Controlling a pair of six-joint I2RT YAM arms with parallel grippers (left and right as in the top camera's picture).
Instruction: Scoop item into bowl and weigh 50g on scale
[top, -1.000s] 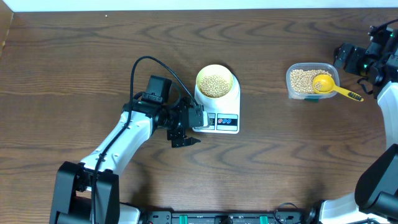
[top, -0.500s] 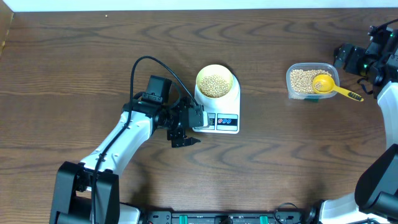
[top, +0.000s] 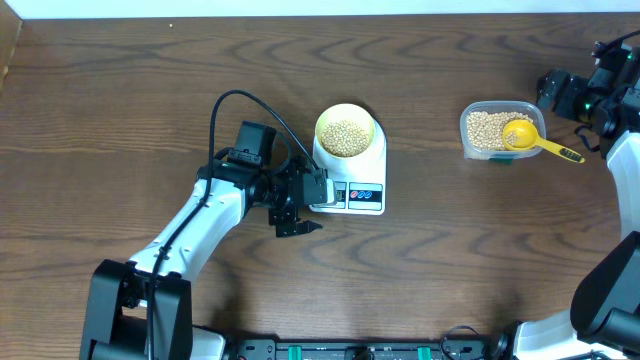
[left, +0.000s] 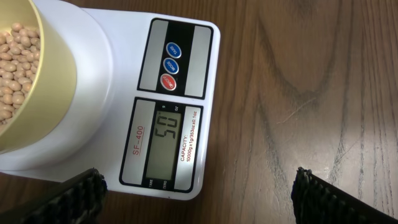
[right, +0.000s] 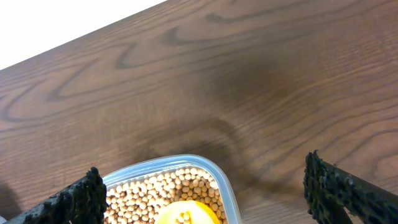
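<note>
The pale yellow-green bowl (top: 346, 131) holds tan beans (top: 346, 138) and stands on the white scale (top: 362, 180). In the left wrist view the scale (left: 124, 74) shows 50 on its display (left: 169, 137), with the bowl (left: 43, 81) and its beans (left: 15, 68) at the left. My left gripper (top: 297, 215) is open and empty, just left of the scale's front edge; its fingertips frame the left wrist view (left: 199, 193). My right gripper (top: 560, 95) is open and empty at the far right, by the clear tub; it also shows in the right wrist view (right: 205, 193).
A clear plastic tub (top: 470, 130) of beans stands at the right, with a yellow long-handled scoop (top: 535, 141) resting in it, handle toward the right. The tub (right: 211, 171) and scoop bowl (right: 186, 214) show in the right wrist view. The table is dark wood.
</note>
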